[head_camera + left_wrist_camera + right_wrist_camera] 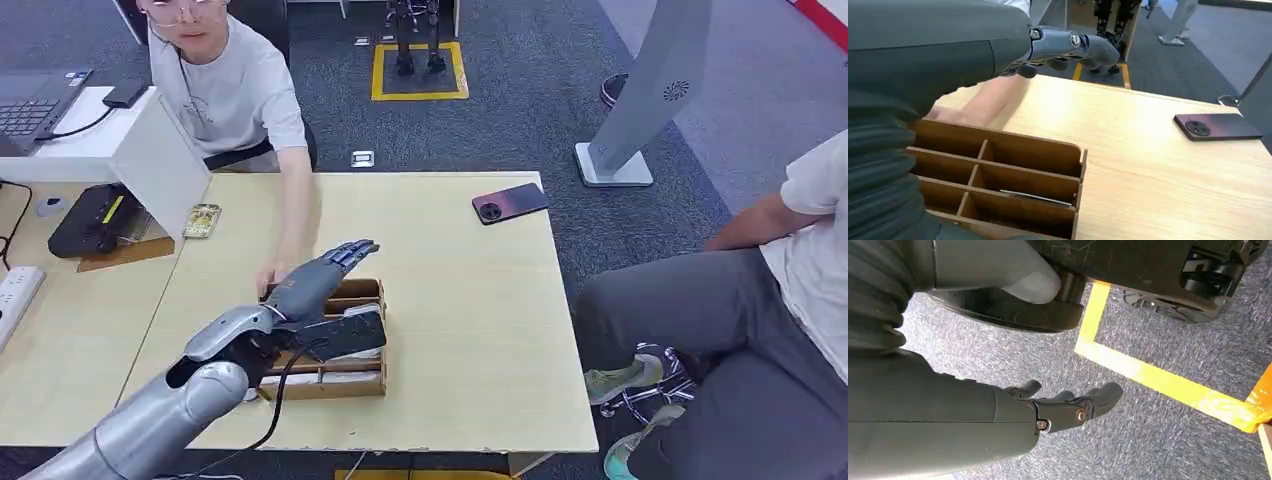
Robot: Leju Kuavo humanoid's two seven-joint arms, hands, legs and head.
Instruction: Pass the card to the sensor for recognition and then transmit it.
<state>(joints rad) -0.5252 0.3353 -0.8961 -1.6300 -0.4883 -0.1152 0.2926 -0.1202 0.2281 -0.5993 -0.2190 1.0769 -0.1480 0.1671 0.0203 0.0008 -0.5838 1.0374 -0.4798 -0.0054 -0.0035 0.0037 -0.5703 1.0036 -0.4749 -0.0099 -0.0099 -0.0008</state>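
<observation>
Head view shows the left hand (322, 275) stretched out flat over the far end of the wooden divider box (330, 375) on the light wood table (470, 320). Its fingers (352, 250) are extended and slightly apart, holding nothing and touching nothing that can be made out. A person's hand (268, 278) reaches in from the far side to the box's far left corner, just beside the robot's hand. In the left wrist view the same fingers (1083, 47) hover above the tabletop, past the box's far wall, with the person's forearm (993, 97) underneath them. A white card (1035, 197) leans on edge in a middle compartment of the box, apart from the hand. A dark phone (510, 203) lies well apart toward the table's far right corner. In the right wrist view the right hand (1068, 402) hangs over grey carpet (1148, 440) beside a yellow floor line (1158, 380), fingers loosely spread and empty.
</observation>
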